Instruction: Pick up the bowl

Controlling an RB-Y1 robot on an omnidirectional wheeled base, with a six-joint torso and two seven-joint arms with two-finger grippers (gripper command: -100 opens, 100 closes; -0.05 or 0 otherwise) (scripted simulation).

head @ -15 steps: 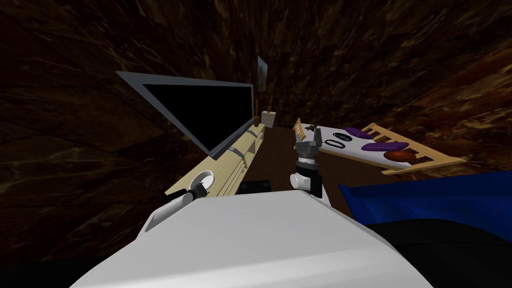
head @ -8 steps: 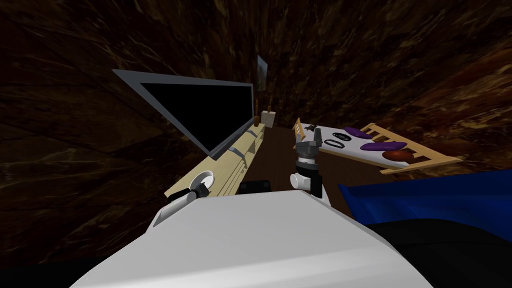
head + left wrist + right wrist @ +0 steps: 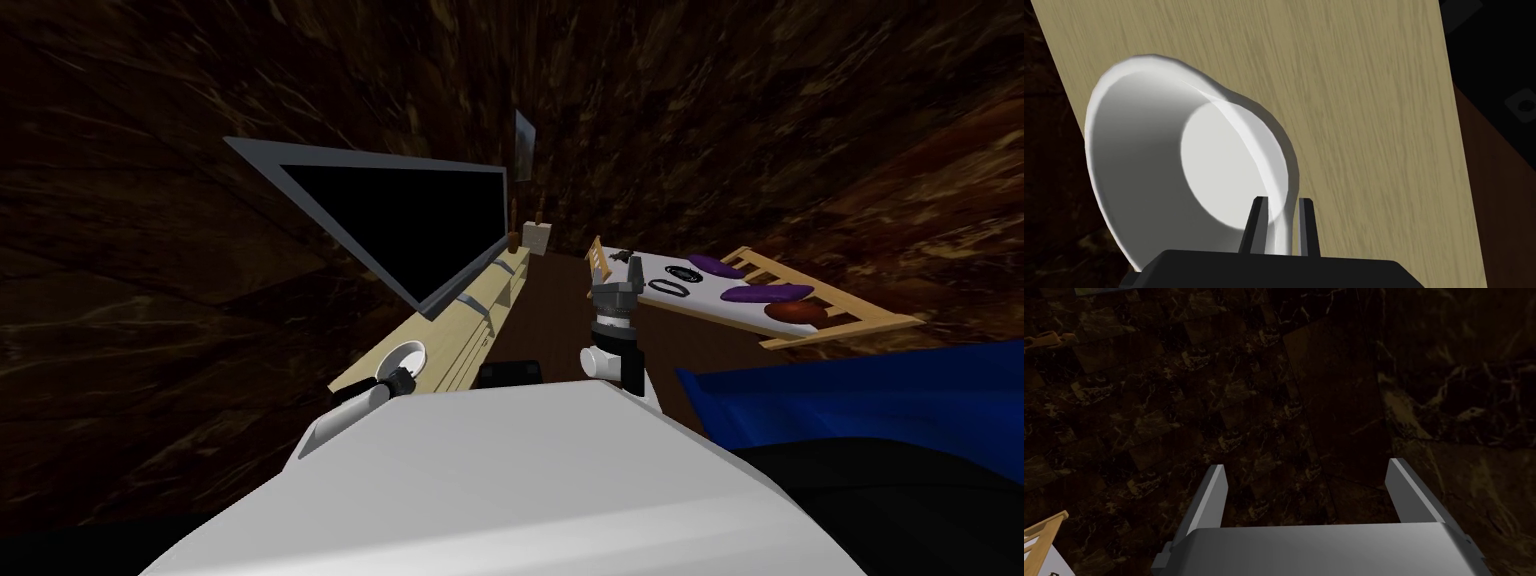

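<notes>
Here we are at the near end of the long, pale wood-grain worktop (image 3: 478, 305), and our left tool (image 3: 1282, 204) is clenched on the white round bowl (image 3: 1149, 165). One of its thin fingers (image 3: 1256, 220) stands inside the wall and the other outside, with the rim pinched between them. From the wrist we look into the bowl's flat pale bottom, with the worktop's grain running behind it. We cannot tell whether its base touches the wood. From the head, the bowl lies just beyond our left forearm. Farther along the same worktop stands a big black flat screen in a grey frame (image 3: 420, 215). Our right tool (image 3: 1307, 465) is up in front of us, well apart from the bowl, released, its two grey blades spread wide.
</notes>
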